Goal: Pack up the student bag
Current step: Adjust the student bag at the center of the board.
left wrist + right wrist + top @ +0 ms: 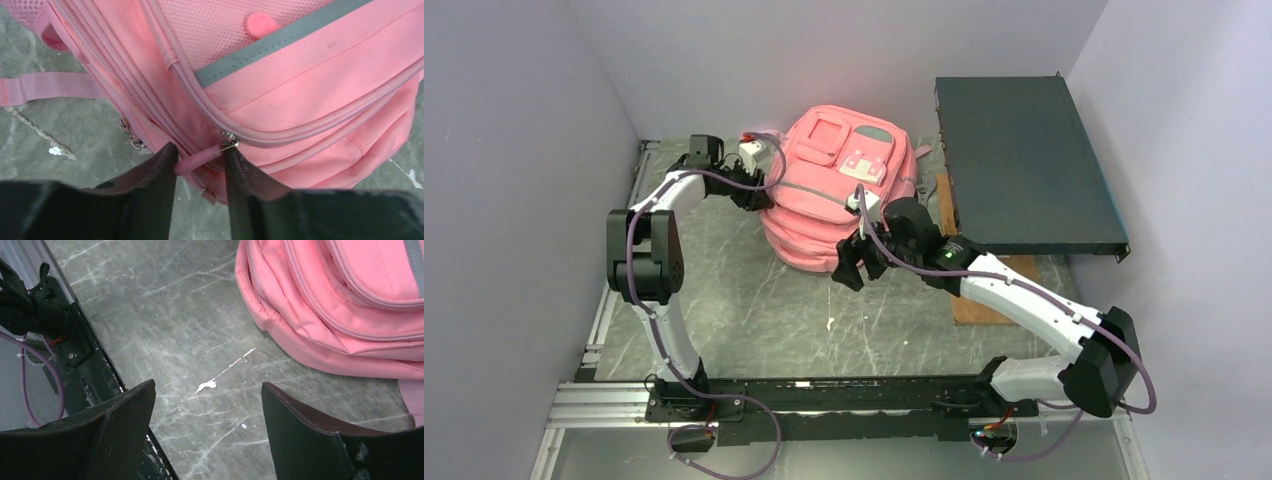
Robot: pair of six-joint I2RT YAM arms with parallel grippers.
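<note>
The student bag point(834, 190) is a soft pink backpack with grey trim, lying on the marble-patterned table at the back centre. My left gripper point(759, 195) is at the bag's left side. In the left wrist view the bag point(310, 100) fills the frame, and the left gripper point(200, 150) has its jaws partly closed around a pink zipper pull point(197, 160), which lies across the gap between them. My right gripper point(854, 268) hovers open just off the bag's near edge. In the right wrist view that gripper point(207, 385) has only bare table between its fingers, with the bag point(350, 300) at upper right.
A dark flat panel point(1024, 165) lies at the back right, on a wooden board point(984, 300). A pink strap point(45, 86) trails left from the bag. A white scrap point(830, 323) lies on the table. The black base rail point(824, 395) runs along the near edge.
</note>
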